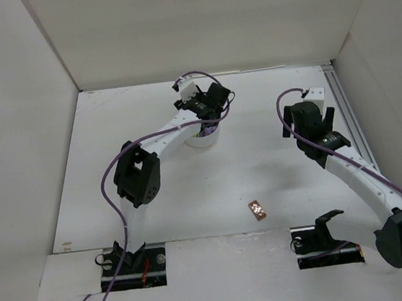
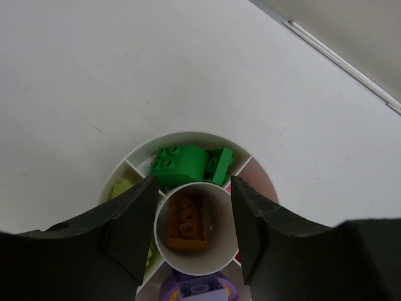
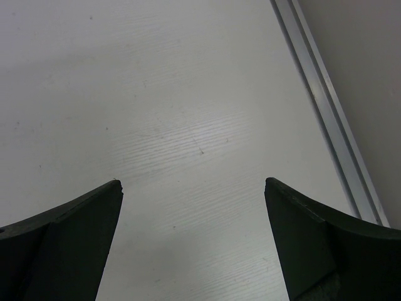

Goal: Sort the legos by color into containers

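Note:
My left gripper is open right above the white round dish, its fingers either side of the central cup. An orange-brown lego lies in that cup. Green legos fill the far wedge, a pale yellow-green one sits in the left wedge, a light purple one in the near wedge, and a bit of red shows at the right. In the top view the left gripper covers the dish. One orange-brown lego lies on the table. My right gripper is open over bare table.
White walls enclose the table on the left, back and right. A metal rail runs along the table's right edge beside my right gripper. Two arm bases sit in cut-outs at the near edge.

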Robot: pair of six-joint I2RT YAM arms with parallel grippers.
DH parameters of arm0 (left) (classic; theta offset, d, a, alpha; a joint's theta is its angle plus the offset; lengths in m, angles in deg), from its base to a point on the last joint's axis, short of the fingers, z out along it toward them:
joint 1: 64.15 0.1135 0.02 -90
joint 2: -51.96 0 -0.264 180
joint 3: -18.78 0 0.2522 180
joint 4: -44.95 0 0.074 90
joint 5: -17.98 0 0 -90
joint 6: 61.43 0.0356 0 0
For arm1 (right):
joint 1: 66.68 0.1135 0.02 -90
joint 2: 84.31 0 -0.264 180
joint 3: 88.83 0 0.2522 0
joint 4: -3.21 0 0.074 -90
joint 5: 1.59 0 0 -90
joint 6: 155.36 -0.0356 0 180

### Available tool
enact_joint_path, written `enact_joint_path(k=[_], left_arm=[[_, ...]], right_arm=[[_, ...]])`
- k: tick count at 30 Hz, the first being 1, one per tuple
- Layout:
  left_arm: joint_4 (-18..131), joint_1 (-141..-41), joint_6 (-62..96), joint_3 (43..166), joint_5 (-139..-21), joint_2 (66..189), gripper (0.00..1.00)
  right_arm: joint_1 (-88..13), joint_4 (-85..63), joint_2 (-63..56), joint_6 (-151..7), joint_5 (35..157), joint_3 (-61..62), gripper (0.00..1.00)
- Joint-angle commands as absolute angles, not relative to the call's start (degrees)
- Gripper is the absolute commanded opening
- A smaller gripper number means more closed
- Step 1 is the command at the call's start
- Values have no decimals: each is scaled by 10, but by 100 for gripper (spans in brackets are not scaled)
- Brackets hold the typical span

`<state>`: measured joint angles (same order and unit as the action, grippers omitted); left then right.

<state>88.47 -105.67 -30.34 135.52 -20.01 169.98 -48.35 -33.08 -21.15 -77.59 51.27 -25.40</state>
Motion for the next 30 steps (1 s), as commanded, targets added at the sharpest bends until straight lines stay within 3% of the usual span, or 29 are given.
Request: enact_joint_path(k=[1, 5, 8, 9, 17, 22, 30], left_arm=[[881, -1055, -305, 1350, -204, 1663, 47], [875, -1055, -292, 1338, -204, 1604, 58], [863, -1050, -277, 1302, -210, 1538, 97], [863, -1050, -277, 1289, -210, 1518, 100], [844, -1015, -311, 1042, -279, 1270, 100], [842, -977, -346, 879, -345, 1141, 100], [875, -977, -364, 805, -378, 1046, 100]], right_arm=[[-488, -320, -214, -773, 528, -257, 100], [-488, -308, -230, -748, 572, -263, 100], [-488, -319, -235, -748, 604, -268, 100], [-477, -319, -235, -742, 612, -268, 100], [-325, -347, -218, -782, 741, -294, 100], [-196, -376, -167, -842, 735, -320, 100], [-118, -382, -147, -907, 764, -360, 98]])
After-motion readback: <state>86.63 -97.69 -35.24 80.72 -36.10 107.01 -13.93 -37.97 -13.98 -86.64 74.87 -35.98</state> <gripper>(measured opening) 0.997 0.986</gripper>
